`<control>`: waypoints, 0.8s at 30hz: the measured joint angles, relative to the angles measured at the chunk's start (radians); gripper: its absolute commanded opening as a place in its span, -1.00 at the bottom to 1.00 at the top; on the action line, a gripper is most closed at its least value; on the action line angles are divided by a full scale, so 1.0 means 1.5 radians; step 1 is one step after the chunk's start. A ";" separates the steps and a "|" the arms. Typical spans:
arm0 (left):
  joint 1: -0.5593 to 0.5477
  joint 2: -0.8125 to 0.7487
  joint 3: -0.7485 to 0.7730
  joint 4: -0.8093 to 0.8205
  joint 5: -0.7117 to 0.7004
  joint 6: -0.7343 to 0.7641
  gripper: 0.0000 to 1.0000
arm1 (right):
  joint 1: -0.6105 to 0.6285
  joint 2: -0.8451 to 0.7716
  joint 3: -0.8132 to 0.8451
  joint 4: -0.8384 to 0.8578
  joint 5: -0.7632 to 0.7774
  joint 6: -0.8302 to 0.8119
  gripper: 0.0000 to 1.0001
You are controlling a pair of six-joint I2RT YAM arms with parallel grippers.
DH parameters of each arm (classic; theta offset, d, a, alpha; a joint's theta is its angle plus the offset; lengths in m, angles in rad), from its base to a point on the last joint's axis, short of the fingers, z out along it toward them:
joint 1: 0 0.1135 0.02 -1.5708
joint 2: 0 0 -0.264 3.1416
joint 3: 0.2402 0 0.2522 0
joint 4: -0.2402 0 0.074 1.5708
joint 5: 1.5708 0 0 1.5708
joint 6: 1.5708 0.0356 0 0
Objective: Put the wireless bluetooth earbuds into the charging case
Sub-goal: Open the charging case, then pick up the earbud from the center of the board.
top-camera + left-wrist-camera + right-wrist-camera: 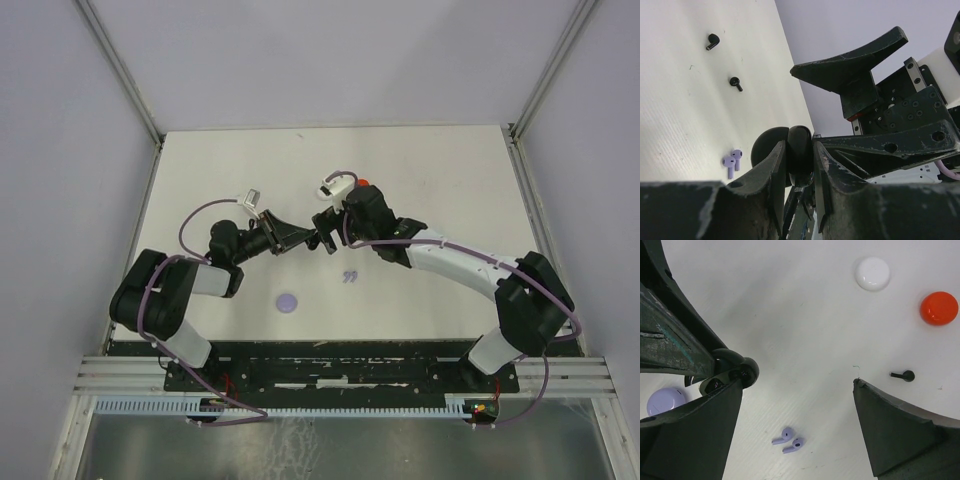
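Four earbuds are seen: two lavender earbuds (786,434) and two black earbuds (713,40). Each is tiny, smooth plastic, a round head with a short stem. There are four round glossy cases. The left gripper (799,147) is closed tight on the black case (800,160). The lavender case (665,401) and white case are a little way from the black case, and the red case (939,308) is a bit farther from it. The lavender pair lies on the table (805,315) near the black case, the black ones farther. The right gripper (797,385), next to the black case, is spread wide and holds nothing.
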 measured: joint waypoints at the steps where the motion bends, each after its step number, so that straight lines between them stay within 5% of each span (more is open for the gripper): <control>1: 0.000 -0.002 0.000 -0.005 -0.002 0.000 -0.94 | 0.000 0.000 -0.001 0.002 0.002 0.001 0.99; 14: 0.054 0.045 0.002 0.023 -0.036 -0.078 -0.94 | -0.047 -0.039 -0.063 -0.028 0.113 0.042 0.96; 24: 0.054 0.142 -0.014 0.192 -0.033 -0.193 -0.94 | -0.112 0.114 0.081 -0.186 0.179 0.063 0.38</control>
